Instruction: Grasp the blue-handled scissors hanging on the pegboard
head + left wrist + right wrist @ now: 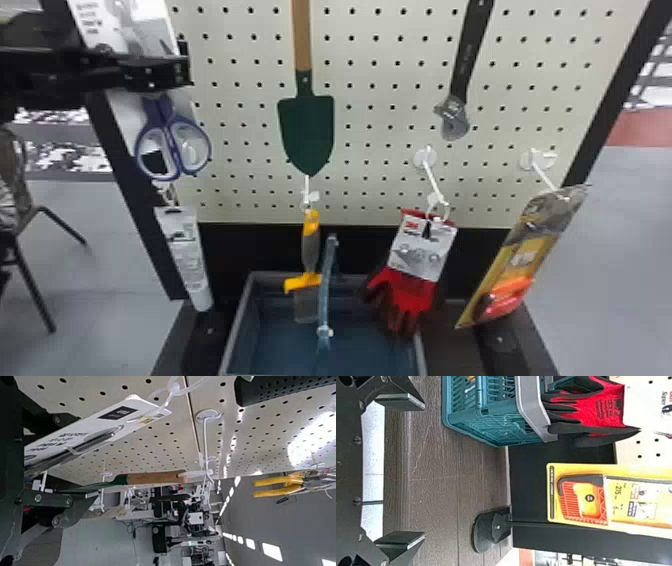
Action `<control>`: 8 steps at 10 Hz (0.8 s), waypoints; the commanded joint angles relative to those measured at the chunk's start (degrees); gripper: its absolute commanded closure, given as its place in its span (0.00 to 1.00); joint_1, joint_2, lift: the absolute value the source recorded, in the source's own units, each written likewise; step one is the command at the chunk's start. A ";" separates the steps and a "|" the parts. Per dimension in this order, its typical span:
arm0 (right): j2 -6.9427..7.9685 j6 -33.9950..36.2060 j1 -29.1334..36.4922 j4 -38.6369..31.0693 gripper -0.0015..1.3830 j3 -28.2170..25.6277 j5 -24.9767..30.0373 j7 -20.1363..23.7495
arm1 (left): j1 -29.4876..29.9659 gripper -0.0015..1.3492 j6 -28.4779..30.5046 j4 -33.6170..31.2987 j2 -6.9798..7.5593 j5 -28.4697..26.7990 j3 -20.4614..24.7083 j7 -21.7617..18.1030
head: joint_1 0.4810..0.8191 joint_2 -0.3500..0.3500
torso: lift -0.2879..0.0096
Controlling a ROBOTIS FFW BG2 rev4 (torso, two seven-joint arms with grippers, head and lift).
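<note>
Blue-handled scissors (172, 142) hang on the pegboard (380, 120) above grey floor (100, 300), left hand (180, 68) closing and right hand (424, 471) open.

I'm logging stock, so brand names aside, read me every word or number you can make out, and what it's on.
"215": yellow package
"6": same yellow package
"Super": glove card
Too small or blurred: the remaining print on those, and all on the scissors card and white tube.
</note>
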 commanded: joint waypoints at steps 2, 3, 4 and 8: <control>0.00 0.02 0.00 0.00 0.11 0.01 -0.01 0.00 | 0.11 0.85 -2.09 -0.05 -0.06 0.72 -0.61 0.71 | 0.20 0.50 | 0.63; 0.00 0.02 0.00 0.00 0.11 0.01 0.08 0.00 | 0.11 0.85 -2.09 -0.05 -0.06 0.72 -0.70 0.71 | 0.20 0.50 | 0.63; 0.00 0.02 0.00 0.00 0.11 0.01 0.08 0.00 | 0.11 0.85 -2.27 -0.05 -0.06 0.64 -0.88 0.71 | 0.20 0.50 | 0.63; 0.00 0.02 0.00 0.14 0.11 0.01 -0.01 0.00 | 0.24 0.85 -1.92 0.09 -0.06 0.72 -0.97 0.71 | 0.20 0.50 | 0.63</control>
